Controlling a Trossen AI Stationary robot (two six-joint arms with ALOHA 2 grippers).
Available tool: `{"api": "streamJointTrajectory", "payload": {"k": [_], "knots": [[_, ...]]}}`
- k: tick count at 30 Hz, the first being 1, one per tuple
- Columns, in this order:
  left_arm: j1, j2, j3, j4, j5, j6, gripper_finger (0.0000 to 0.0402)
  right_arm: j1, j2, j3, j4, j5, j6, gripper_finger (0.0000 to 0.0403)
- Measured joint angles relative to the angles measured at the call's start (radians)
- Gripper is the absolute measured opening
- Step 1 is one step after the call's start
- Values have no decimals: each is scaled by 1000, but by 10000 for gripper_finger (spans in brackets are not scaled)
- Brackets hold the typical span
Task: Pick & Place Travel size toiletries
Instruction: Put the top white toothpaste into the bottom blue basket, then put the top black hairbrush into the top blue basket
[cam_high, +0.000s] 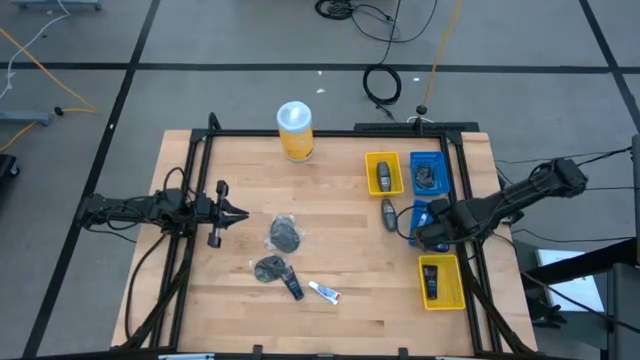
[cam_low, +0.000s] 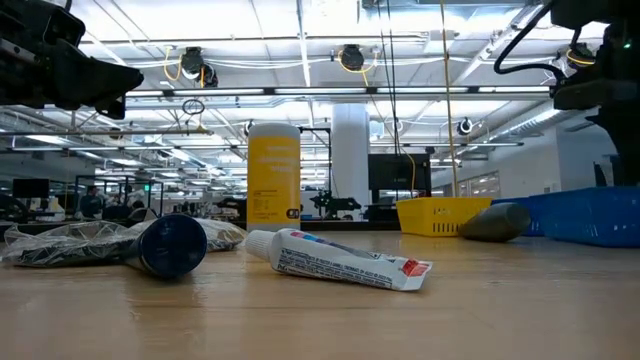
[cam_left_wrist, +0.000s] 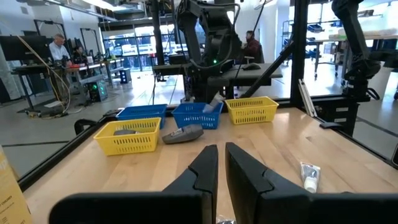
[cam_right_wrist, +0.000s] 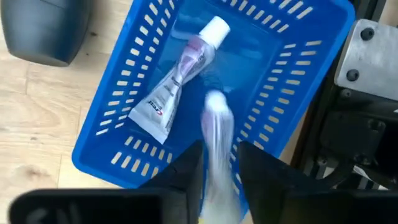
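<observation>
With our right gripper (cam_right_wrist: 219, 163) pinching a white tube (cam_right_wrist: 217, 146) over the blue basket (cam_right_wrist: 112, 112) where another tube (cam_right_wrist: 180, 78) lies, we should spread it gently and rise straight.

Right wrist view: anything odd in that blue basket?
Nothing damaged or spilled. One tube lies slantwise in the blue basket; a second tube sits between the right gripper fingers above it. A grey oval piece lies on the table beside the basket.
</observation>
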Motion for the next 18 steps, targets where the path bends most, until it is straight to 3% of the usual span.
{"api": "streamJointTrajectory", "payload": {"k": [8,12,18], "knots": [[0,0,0,0,0,0,33,-18,-3,9,7,138,-74,149],[0,0,0,0,0,0,33,-18,-2,31,20,217,-134,147],[0,0,0,0,0,0,33,-18,-3,42,125,205,-225,128]]}}
